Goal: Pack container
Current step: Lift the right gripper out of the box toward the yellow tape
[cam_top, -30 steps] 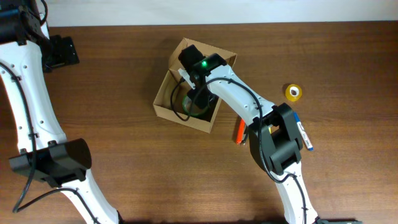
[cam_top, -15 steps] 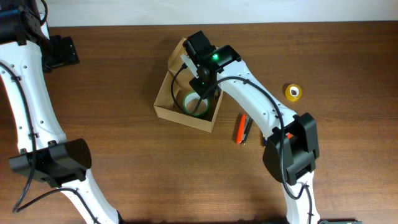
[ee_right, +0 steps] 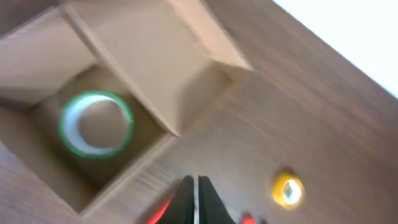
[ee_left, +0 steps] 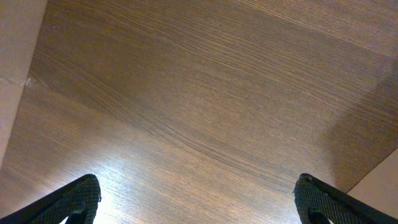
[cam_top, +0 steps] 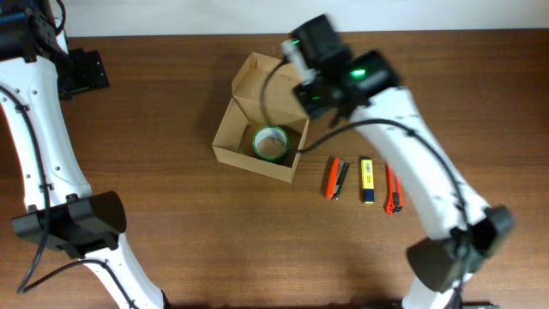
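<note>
Green tape roll [cam_top: 271, 143] lies in the open container [cam_top: 230, 144]; pens [cam_top: 366, 180] to its right and yellow roll [ee_right: 287, 190] are not yet packed; right tool [ee_right: 196, 188] clenched empty, left tool [ee_left: 196, 190] released.

Wooden table [cam_top: 154, 103]: container [cam_top: 254, 163] (plus pens [cam_top: 366, 180])

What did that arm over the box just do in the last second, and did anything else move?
The right gripper, which was down inside the cardboard box, has lifted out and swung toward the far side of the table. It left the green tape roll lying in the box and now holds nothing. The box, the pens and the left arm stayed where they were.
</note>
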